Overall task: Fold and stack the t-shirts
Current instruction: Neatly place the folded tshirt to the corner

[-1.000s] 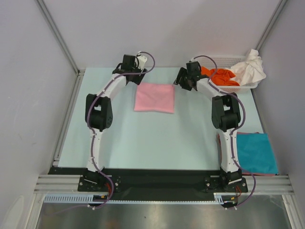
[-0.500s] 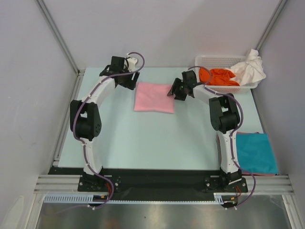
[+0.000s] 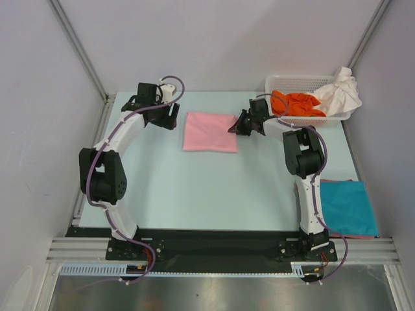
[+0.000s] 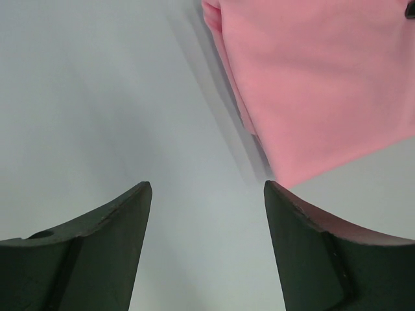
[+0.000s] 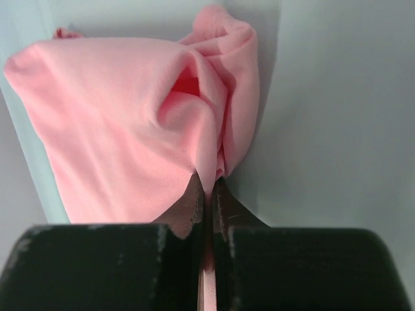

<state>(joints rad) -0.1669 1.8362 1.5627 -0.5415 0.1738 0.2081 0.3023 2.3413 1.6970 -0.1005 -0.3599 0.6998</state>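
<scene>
A folded light pink t-shirt [image 3: 209, 132] lies on the table's far middle. My right gripper [image 3: 235, 127] is shut on its right edge; in the right wrist view the pink cloth [image 5: 130, 129] bunches up and runs between the closed fingertips [image 5: 209, 188]. My left gripper [image 3: 174, 115] hovers open just left of the pink shirt [image 4: 324, 84], with only bare table between its fingers. A folded teal t-shirt [image 3: 349, 207] lies at the near right. An orange t-shirt [image 3: 299, 103] and a white t-shirt [image 3: 342, 91] sit crumpled in the basket.
The white lattice basket [image 3: 305, 81] stands at the far right corner, the white shirt draped over its right rim. Grey walls and metal frame posts enclose the table on three sides.
The right gripper moved left to the pink shirt's right edge and closed on it. The left arm swung outward to the left, away from the shirt, still open.
</scene>
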